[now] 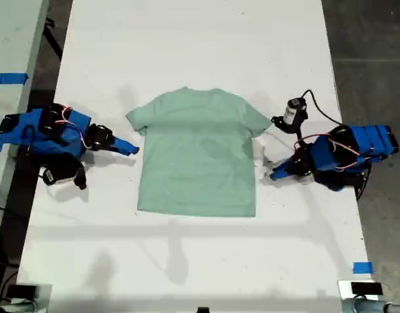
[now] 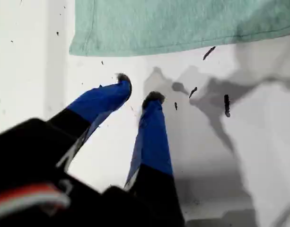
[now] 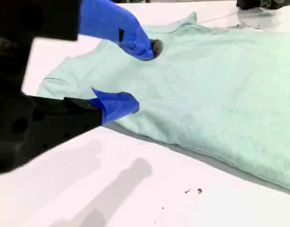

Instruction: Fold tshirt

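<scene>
fingers (image 2: 121, 92) on my first gripper (image 2: 137, 90) slightly apart, nothing between | my second gripper (image 3: 140, 75) partly open at the tshirt's (image 1: 198, 153) edge | your tshirt's flat mid-table (image 1: 186, 39)

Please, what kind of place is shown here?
Probably a robotics lab or workshop: a white table on a bare grey floor, two blue arms, a tshirt laid flat, and blue tape marking the table.
</scene>
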`<move>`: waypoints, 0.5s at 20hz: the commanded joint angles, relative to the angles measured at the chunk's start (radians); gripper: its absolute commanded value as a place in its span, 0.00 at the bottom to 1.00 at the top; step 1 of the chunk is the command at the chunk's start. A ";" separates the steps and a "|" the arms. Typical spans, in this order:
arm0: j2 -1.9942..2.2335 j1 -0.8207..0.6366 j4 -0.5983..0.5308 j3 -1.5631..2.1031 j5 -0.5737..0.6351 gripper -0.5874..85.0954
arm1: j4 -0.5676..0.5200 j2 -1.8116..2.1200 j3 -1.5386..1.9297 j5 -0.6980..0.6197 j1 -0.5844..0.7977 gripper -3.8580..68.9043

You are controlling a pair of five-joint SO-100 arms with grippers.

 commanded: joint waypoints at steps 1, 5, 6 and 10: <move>0.101 0.015 -0.103 -0.006 -0.360 0.01 | 0.009 0.025 -0.071 1.025 0.051 0.08; 0.101 0.021 -0.092 -0.014 -0.360 0.01 | -0.003 0.025 -0.074 1.005 0.060 0.08; 0.101 0.023 -0.086 -0.025 -0.360 0.01 | -0.009 0.025 -0.080 0.983 0.061 0.07; 0.058 -0.025 -0.057 -0.114 -0.318 0.01 | 0.002 0.023 -0.152 0.897 0.094 0.07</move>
